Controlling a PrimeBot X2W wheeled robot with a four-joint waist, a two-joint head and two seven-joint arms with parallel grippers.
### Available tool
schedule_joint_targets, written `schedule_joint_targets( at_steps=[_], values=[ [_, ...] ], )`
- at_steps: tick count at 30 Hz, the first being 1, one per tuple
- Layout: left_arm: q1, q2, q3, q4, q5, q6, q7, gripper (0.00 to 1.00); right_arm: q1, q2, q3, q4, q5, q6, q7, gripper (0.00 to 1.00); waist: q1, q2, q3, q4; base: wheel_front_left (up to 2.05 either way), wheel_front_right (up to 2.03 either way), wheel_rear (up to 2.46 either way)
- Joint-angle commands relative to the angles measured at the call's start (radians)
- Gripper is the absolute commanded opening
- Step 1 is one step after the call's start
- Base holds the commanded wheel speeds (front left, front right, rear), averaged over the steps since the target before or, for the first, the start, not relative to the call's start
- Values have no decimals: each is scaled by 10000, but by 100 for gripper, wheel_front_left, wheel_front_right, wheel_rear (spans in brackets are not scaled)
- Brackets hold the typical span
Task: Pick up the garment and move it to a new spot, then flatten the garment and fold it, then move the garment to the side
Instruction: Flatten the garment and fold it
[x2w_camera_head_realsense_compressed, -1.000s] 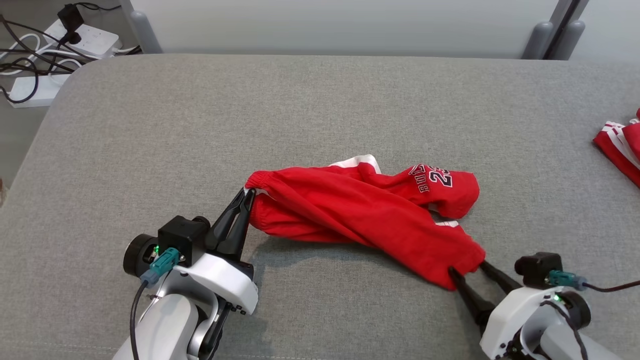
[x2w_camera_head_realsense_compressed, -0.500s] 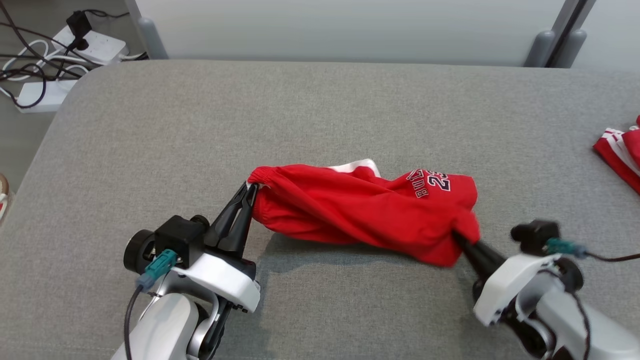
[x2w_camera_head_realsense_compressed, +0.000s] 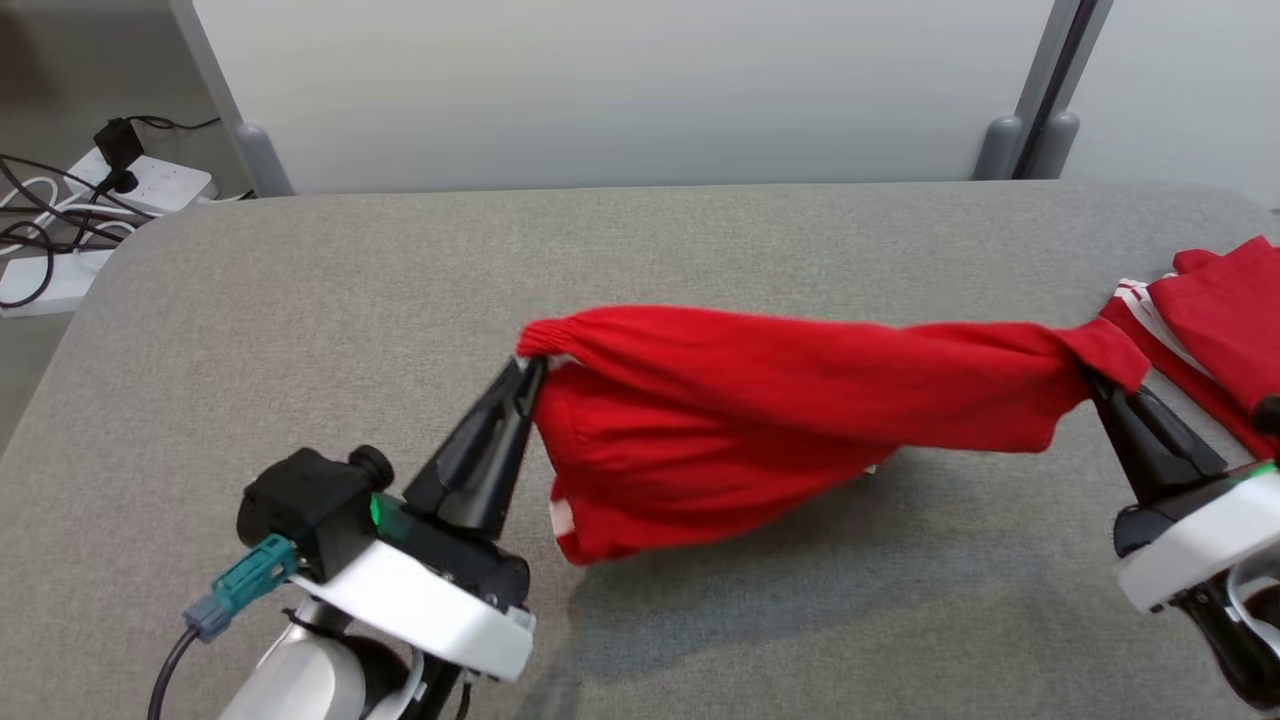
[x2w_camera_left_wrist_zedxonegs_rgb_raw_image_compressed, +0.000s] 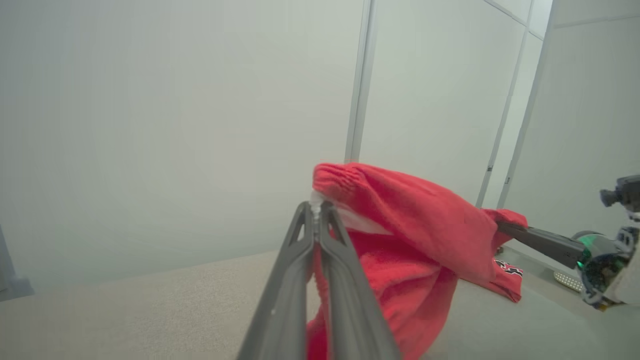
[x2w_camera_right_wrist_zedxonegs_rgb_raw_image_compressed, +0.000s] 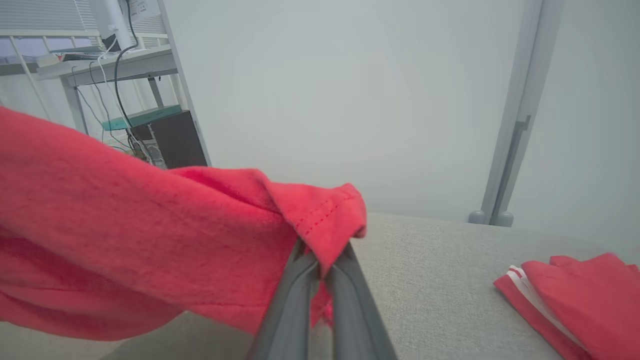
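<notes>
Pinches with the left gripper (x2w_camera_head_realsense_compressed: 527, 378), fingers pressed fully together, the elastic waistband of the red garment (x2w_camera_head_realsense_compressed: 780, 400); nips its opposite end with the right gripper (x2w_camera_head_realsense_compressed: 1097, 382), likewise closed tight. Holds the garment stretched between both, sagging low over the middle of the grey padded table (x2w_camera_head_realsense_compressed: 400, 270). Leaves bare surface to the left and toward the rounded far edge, yet has the right gripper just beside a folded red cloth (x2w_camera_head_realsense_compressed: 1220, 310) at the right edge

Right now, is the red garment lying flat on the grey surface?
No, the red garment hangs stretched between the left gripper and the right gripper, both shut on it.
</notes>
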Motion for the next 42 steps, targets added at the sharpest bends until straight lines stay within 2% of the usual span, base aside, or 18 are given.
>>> schedule_joint_targets(
  at_steps=[1, 5, 9, 12, 15, 16, 17, 19, 22, 26, 34, 42],
  values=[
    [-174, 320, 305, -529, -128, 91, 330, 0, 279, -223, -299, -652, -68, 14, 541, 0, 0, 0, -16, -43, 0, 0, 0],
    [-103, 493, 70, -751, -599, 52, 1392, 0, 713, 192, -1111, -1583, -289, 14, 2610, 0, 0, 0, 110, -110, 0, 0, 0],
    [-469, 255, -102, 272, -856, -227, 1453, 0, -128, 956, -921, -346, -363, 14, 4119, 0, 0, 0, 401, -114, 0, 0, 0],
    [-989, -46, -228, 1499, -776, -475, 1096, 0, -1382, 1516, -359, 1267, -317, 14, 4447, 0, 0, 0, 707, 12, 0, 0, 0],
    [-1550, -434, -252, 2716, -488, -500, 422, 0, -2830, 1986, 163, 2838, -592, 14, 3326, 0, 0, 0, 1053, 142, 0, 0, 0],
    [-1725, -547, -259, 3090, -390, -498, 201, 0, -3229, 2137, 132, 3445, -771, 14, 2717, 16, 0, 0, 1158, 193, 0, 0, 0],
    [-1900, -657, -276, 3472, -284, -493, -20, 0, -3591, 2309, -2, 4106, -960, 14, 2078, 100, 0, 0, 1257, 253, 0, 0, 0],
    [-2202, -899, -291, 4185, -163, -488, -425, 0, -4135, 2526, 113, 5156, -1442, 14, 1069, 100, 0, 0, 1408, 378, 0, 0, 0],
    [-2536, -1097, -308, 5076, 0, -492, -914, 0, -4449, 2728, 293, 6099, -1515, 14, -82, 100, 0, 0, 1535, 453, 0, 0, 0],
    [-2707, -1223, -157, 5940, 67, -360, -1448, 0, -4148, 2575, 1014, 6722, -1292, 14, -569, 100, 0, 0, 1504, 444, 0, 0, 0],
    [-2772, -1297, -18, 6846, 130, -339, -1879, 0, -3164, 1809, 3060, 5958, 85, 14, -500, 100, 0, 0, 1450, 492, 0, 0, 0],
    [-2789, -1255, -93, 7128, 271, -428, -1997, 0, -3413, 1407, 3981, 5850, 778, 14, -698, 100, 0, 0, 1632, 742, 0, 0, 0]
  ],
)
